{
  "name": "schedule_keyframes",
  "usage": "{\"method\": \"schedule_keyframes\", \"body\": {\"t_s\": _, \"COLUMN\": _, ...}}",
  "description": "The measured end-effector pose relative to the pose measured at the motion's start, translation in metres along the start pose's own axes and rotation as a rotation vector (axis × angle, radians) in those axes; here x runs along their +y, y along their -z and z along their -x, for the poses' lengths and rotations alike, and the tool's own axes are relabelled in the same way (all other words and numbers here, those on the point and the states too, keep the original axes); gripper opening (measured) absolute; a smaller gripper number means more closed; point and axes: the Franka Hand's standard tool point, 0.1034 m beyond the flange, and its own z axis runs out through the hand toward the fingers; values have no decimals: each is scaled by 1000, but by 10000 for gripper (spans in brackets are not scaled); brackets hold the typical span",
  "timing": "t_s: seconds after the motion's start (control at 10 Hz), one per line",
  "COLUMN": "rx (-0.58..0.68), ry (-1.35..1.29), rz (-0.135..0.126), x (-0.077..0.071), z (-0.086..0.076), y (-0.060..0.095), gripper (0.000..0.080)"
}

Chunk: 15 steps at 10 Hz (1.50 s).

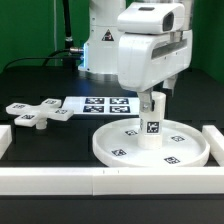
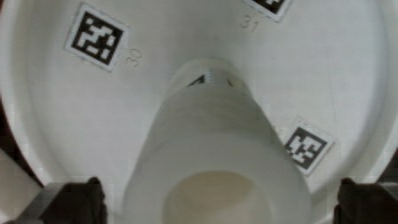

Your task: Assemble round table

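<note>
The large round rimmed disc (image 1: 118,150) lies flat on the table at the front. The short cylinder leg (image 1: 152,122) stands upright at its middle, with a tag on its side. My gripper (image 1: 151,100) hangs straight over the leg. In the wrist view the leg (image 2: 222,140) runs up from between my fingers (image 2: 80,200), and the disc (image 2: 54,110) fills the background. My gripper (image 2: 222,203) is open, with a gap showing between each finger and the leg. The cross-shaped piece (image 1: 40,113) lies on the table at the exterior view's left.
The marker board (image 1: 100,104) lies behind the disc. Long white border blocks run along the front (image 1: 60,180) and at the exterior view's right (image 1: 214,140). A short block (image 1: 3,138) sits at the left edge. The robot base (image 1: 105,50) stands at the back.
</note>
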Motion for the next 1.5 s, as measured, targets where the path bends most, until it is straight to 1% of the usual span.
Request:
{"method": "schedule_keyframes", "body": {"t_s": 0.2, "rx": -3, "ry": 108, "rz": 0, "x": 2, "z": 4, "y": 0, "gripper": 649}}
{"method": "schedule_keyframes", "body": {"t_s": 0.5, "rx": -12, "ry": 266, "rz": 5, "x": 4, "z": 6, "y": 0, "gripper": 649}}
{"method": "schedule_keyframes", "body": {"t_s": 0.6, "rx": -12, "ry": 265, "rz": 5, "x": 4, "z": 6, "y": 0, "gripper": 649}}
{"method": "schedule_keyframes", "body": {"t_s": 0.8, "rx": -12, "ry": 262, "rz": 5, "x": 4, "z": 7, "y": 0, "gripper": 407}}
{"method": "schedule_keyframes", "body": {"t_s": 1.0, "rx": -12, "ry": 237, "rz": 5, "x": 4, "z": 7, "y": 0, "gripper": 407}}
{"method": "schedule_keyframes", "body": {"t_s": 1.4, "rx": -4, "ry": -141, "rz": -4, "x": 2, "z": 5, "y": -1, "gripper": 407}}
{"method": "schedule_keyframes", "body": {"t_s": 1.5, "rx": -4, "ry": -197, "rz": -4, "x": 2, "z": 5, "y": -1, "gripper": 407}}
